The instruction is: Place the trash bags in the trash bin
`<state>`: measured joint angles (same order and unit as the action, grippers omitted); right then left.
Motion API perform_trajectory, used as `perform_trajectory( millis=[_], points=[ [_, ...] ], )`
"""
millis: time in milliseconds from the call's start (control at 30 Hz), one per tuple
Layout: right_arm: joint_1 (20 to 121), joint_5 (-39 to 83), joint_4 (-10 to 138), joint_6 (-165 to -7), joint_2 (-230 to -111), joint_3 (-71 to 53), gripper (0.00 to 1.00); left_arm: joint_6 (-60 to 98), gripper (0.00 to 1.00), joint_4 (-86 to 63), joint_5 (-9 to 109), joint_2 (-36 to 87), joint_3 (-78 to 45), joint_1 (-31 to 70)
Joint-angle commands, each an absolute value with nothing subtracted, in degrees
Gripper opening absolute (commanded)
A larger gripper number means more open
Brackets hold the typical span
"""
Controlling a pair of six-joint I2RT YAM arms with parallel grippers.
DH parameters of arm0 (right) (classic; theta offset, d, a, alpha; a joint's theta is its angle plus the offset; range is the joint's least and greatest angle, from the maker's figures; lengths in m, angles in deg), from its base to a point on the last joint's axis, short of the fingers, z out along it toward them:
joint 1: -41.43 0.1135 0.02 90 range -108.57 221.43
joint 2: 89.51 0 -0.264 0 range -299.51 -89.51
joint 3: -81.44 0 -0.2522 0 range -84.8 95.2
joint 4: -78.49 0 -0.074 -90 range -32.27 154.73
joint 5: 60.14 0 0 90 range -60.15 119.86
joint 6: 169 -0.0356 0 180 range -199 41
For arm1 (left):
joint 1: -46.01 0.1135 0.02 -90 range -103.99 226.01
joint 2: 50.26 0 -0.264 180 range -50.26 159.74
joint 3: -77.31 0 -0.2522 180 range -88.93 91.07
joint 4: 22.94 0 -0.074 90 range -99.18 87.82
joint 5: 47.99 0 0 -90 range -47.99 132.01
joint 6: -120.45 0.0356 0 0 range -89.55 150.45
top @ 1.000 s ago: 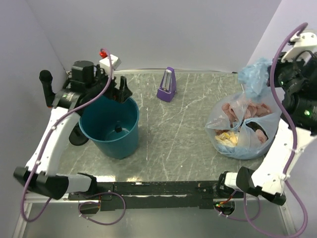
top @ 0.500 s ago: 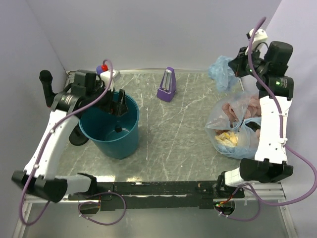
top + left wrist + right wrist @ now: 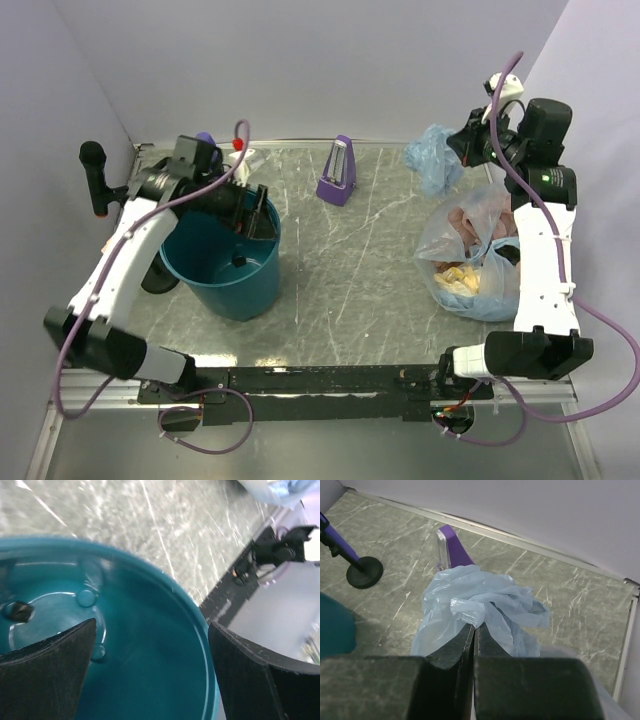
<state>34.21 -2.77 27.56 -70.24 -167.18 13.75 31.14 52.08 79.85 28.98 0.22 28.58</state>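
Observation:
The trash bag is a crumpled, pale-blue, translucent bunch hanging in the air at the back right, above the table. My right gripper is shut on it; in the right wrist view the bag bulges out just past the closed right gripper. The trash bin, a round teal bucket, stands upright at the left. My left gripper hovers open over it. The left wrist view shows my left gripper wide open over the bin's inside. A small dark thing lies on the bin's floor.
A purple wedge-shaped object stands at the back middle. A clear bag stuffed with pink and yellow items sits at the right, under my right arm. A black round-based stand with a purple rod is near the bin.
My right arm has swung in from the right edge toward the back middle, carrying the pale-blue bag leftward. My left gripper has shifted toward the front, over the bin.

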Motion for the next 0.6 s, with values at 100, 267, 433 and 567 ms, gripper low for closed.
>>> perform_trajectory(
  millis=[100, 267, 433, 567],
  points=[
    [34.67, -2.58, 31.50, -70.03, -162.37, 9.78, 0.00, 33.35, 0.99, 56.66, 81.75, 36.04, 5.29, 23.96],
    [34.75, -2.93, 32.73, -68.98, -160.62, 7.06, 0.00, 32.02, 0.89, 57.44, 66.03, 36.40, 6.61, 16.76],
    [34.67, -2.75, 33.09, -69.33, -160.26, 6.26, 0.00, 36.42, 0.84, 63.23, 56.87, 37.01, 11.60, 10.34],
    [34.67, -3.19, 33.61, -69.77, -160.26, 5.73, 0.00, 39.15, 0.87, 69.47, 56.68, 37.71, 15.04, 8.31]
  ],
)
